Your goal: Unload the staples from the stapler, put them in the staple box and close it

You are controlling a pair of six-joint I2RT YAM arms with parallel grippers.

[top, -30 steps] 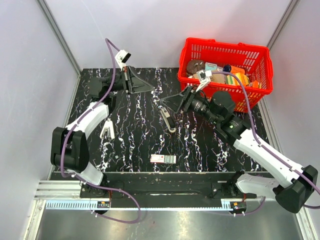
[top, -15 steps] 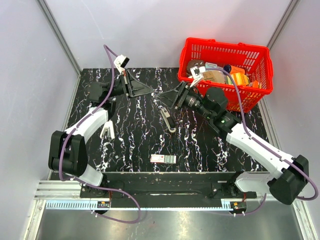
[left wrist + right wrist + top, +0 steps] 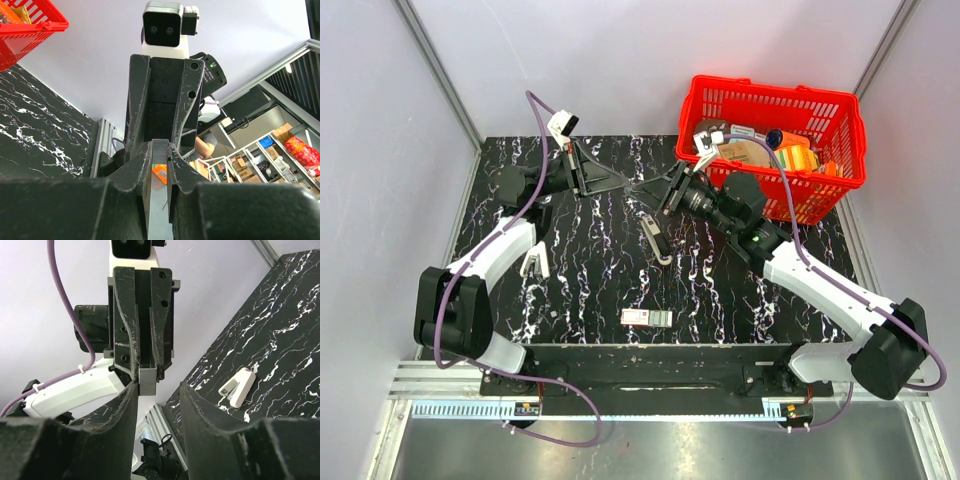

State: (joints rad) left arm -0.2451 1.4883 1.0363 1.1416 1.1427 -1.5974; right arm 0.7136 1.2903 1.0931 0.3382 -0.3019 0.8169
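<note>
Staples (image 3: 148, 382), one grey strip, are clamped mid-air over the tabletop (image 3: 720, 300) by the left gripper (image 3: 160, 149); right gripper (image 3: 157, 387) is spread around them. Judged light, brittle; flat sides should be pinched.

**Staple strip pinched in mid-air, stapler lying apart**

A thin grey metal strip of staples (image 3: 147, 380), shaped like a narrow channel, is sitting clamped between the fingers of the left gripper (image 3: 625, 184), above the table (image 3: 600, 280). Its free end is poking out toward the right gripper (image 3: 644, 191), just at the mouth of those parted fingers. The small white plastic stapler (image 3: 534, 262) is lying on the table, its two slim arms spreading in a narrow V, well apart from both grippers, nearer the left one.
</note>
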